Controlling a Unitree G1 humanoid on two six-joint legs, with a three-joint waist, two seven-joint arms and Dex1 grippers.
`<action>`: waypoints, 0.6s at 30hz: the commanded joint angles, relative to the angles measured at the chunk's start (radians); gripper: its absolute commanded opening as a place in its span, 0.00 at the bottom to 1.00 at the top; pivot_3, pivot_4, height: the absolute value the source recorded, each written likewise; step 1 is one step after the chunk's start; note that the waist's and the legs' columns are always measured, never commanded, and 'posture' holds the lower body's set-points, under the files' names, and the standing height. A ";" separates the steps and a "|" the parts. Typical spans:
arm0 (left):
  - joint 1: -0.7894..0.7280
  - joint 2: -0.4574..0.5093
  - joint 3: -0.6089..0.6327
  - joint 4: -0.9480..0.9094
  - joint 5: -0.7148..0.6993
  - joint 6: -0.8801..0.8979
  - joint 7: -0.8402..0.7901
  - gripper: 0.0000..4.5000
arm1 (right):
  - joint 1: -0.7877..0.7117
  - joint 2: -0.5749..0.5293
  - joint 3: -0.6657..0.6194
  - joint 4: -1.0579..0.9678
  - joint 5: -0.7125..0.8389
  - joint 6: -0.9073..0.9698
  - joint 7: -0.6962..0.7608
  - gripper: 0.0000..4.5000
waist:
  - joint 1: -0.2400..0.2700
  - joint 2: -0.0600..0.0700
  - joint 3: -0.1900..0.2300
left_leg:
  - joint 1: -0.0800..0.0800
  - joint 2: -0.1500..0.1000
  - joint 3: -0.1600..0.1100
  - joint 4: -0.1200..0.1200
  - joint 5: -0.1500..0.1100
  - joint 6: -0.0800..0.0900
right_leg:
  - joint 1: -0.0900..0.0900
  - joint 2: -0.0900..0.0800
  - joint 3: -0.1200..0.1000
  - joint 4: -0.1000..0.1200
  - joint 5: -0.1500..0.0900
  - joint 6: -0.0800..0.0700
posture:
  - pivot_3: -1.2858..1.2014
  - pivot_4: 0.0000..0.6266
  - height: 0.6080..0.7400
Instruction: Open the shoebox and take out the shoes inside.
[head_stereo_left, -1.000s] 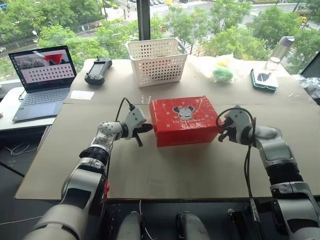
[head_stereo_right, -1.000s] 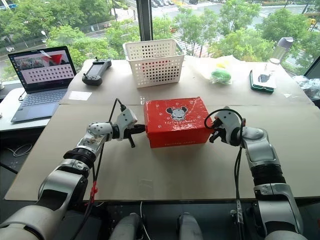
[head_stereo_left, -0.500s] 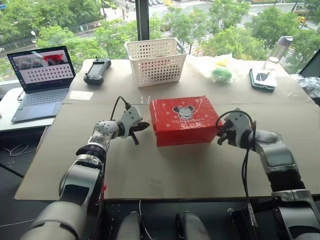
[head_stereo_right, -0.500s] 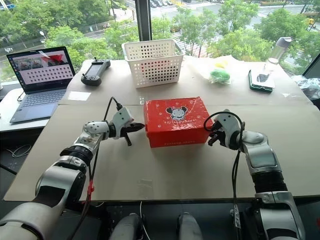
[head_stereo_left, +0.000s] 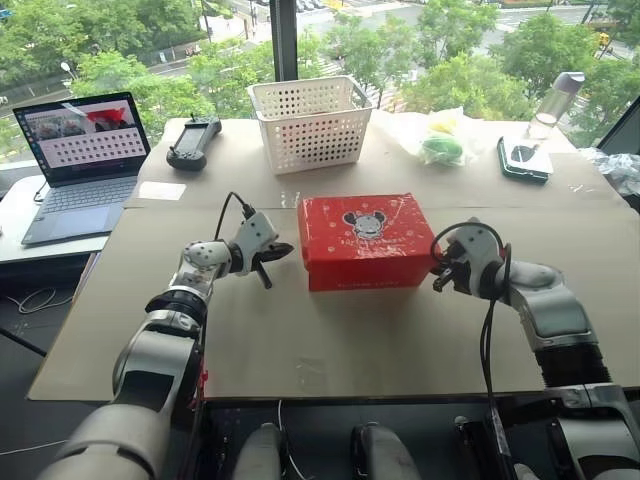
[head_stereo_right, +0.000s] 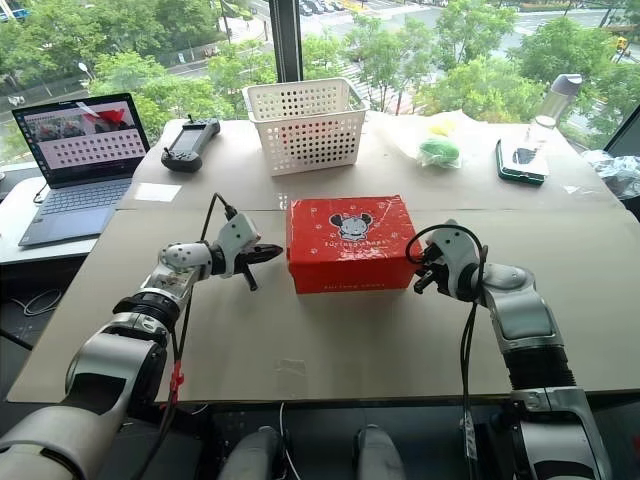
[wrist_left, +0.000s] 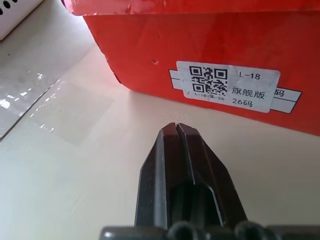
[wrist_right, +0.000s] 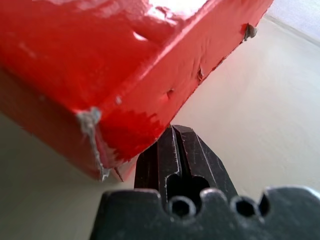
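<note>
while the lid stays down on the shoebox mid-table, the left gripper, fingers pressed together, has drawn away from its end; the right gripper, likewise closed and empty, sits at the opposite corner, so opening hasn't begun.

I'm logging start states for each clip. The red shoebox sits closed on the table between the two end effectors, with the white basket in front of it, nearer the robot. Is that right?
Not quite. The white basket stands behind the shoebox, farther from the robot, as the left eye view shows. The rest holds: the shoebox sits closed on the table between the left end effector and the right end effector.
</note>
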 joint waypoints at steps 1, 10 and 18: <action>0.088 0.061 0.050 -0.131 -0.059 0.003 -0.033 0.00 | 0.050 -0.057 -0.023 -0.114 0.018 0.029 0.020 0.02 | 0.000 0.000 0.000 | 0.000 0.000 0.000 0.000 0.000 0.000 | 0.000 0.000 0.000 0.000 0.000 -0.001 | 0.52 0.24 0.95; 0.602 0.168 0.241 -0.928 -0.396 0.367 -0.079 0.00 | 0.358 -0.297 -0.210 -0.438 0.064 0.188 0.068 0.02 | 0.004 0.000 0.000 | 0.000 0.001 0.000 0.000 -0.001 0.001 | 0.000 -0.002 0.001 -0.001 0.001 -0.002 | 0.52 0.24 0.95; 0.682 0.303 0.309 -1.095 -0.505 0.507 -0.139 0.00 | 0.299 -0.033 -0.175 -0.647 0.247 0.451 -0.092 0.02 | -0.002 0.000 0.000 | 0.023 0.003 -0.006 -0.003 -0.008 -0.010 | 0.019 -0.001 0.000 -0.003 -0.004 -0.007 | 0.52 0.24 0.95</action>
